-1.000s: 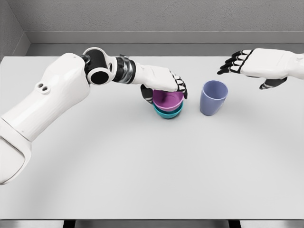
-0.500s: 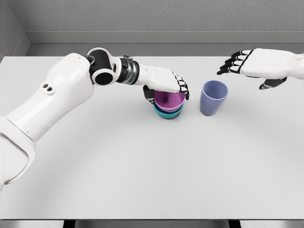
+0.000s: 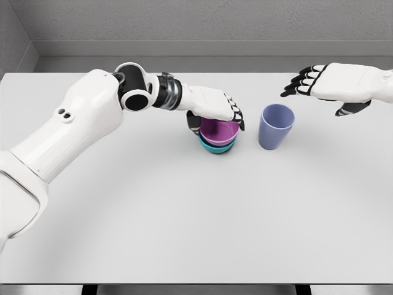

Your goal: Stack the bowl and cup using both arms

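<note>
Pink bowl (image 3: 218, 130) sits nested in teal bowl (image 3: 216, 146) near the table's (image 3: 184, 215) far edge — my left hand (image 3: 212, 107) grips its rim. Cup (image 3: 276, 126) unstacked beside; right hand (image 3: 328, 83) spread, empty.

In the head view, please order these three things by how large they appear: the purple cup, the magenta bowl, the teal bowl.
1. Purple cup, the tallest, fully visible.
2. Magenta bowl, partly covered by the left hand.
3. Teal bowl, of which only a sliver shows beneath the magenta bowl; its real size is unsure.
</note>
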You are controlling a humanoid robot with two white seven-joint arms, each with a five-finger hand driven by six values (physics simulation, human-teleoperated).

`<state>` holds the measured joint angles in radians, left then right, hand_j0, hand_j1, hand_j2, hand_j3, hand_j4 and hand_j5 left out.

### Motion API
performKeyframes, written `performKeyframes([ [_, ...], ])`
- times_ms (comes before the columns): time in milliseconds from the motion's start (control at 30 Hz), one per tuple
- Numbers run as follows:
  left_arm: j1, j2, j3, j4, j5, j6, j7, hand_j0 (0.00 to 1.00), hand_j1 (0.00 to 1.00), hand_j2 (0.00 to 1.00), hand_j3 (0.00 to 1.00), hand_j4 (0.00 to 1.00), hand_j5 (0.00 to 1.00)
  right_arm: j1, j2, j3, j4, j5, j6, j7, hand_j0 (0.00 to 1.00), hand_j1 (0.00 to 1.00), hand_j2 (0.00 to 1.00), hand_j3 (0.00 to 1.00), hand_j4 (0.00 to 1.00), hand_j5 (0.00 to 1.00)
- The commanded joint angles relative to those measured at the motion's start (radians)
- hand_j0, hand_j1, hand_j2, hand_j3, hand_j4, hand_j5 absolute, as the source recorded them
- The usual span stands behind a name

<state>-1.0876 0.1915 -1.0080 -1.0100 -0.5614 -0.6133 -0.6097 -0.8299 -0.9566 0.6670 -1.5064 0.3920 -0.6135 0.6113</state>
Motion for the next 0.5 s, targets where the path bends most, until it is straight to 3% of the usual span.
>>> performKeyframes([
  [0, 0.0, -0.001, 0.002, 0.001, 0.006, 0.002, -0.001, 0.97, 0.97, 0.97, 0.97, 0.97, 0.97, 0.0, -0.002, -0.003, 0.0, -0.004, 0.003, 0.0, 1.0, 1.0, 1.0, 1.0, 1.0, 1.0],
  [467, -0.002, -0.01, 0.003, 0.028, 0.012, 0.002, -0.001, 1.0, 1.0, 1.0, 1.0, 1.0, 1.0, 0.002, -0.001, -0.001, 0.0, -0.004, 0.003, 0.0, 1.0, 1.0, 1.0, 1.0, 1.0, 1.0],
])
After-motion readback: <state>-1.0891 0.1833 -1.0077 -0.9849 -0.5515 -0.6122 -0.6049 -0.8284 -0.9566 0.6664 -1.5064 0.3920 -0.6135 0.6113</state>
